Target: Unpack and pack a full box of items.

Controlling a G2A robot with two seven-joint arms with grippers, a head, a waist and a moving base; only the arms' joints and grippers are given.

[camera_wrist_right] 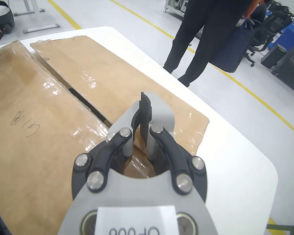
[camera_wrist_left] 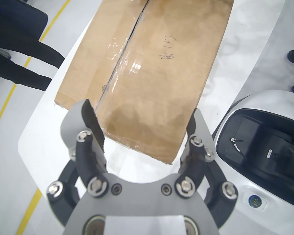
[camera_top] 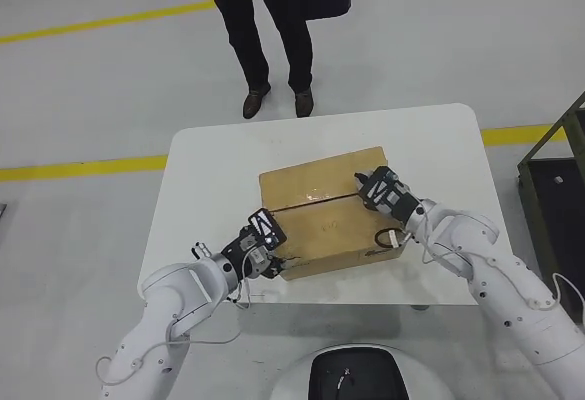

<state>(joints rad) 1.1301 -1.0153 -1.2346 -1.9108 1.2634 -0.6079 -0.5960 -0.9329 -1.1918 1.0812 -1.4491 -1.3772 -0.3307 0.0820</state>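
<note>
A closed cardboard box (camera_top: 322, 210) stands near the middle of the white table (camera_top: 212, 170), and its two top flaps meet in a seam (camera_wrist_left: 127, 47) that runs along the length of the box. Clear shiny tape (camera_wrist_left: 134, 67) lies over the seam, which is slit open along part of its length. On the flap at the robot's side of the seam there is a short handwritten mark (camera_wrist_left: 169, 50) in dark pen, a few letters or digits that I cannot read with certainty. The left gripper (camera_wrist_left: 142, 123) is at one end of the seam with its fingers spread wide, one finger by the seam and the other by the box corner nearer to the robot; whether they touch the cardboard I cannot tell. The right gripper (camera_wrist_right: 143, 113) is over the opposite end of the seam, its fingers pressed together with nothing visible between them. A white label (camera_wrist_right: 137, 220) with print sits on the body of this gripper, cut off by the picture edge.
</note>
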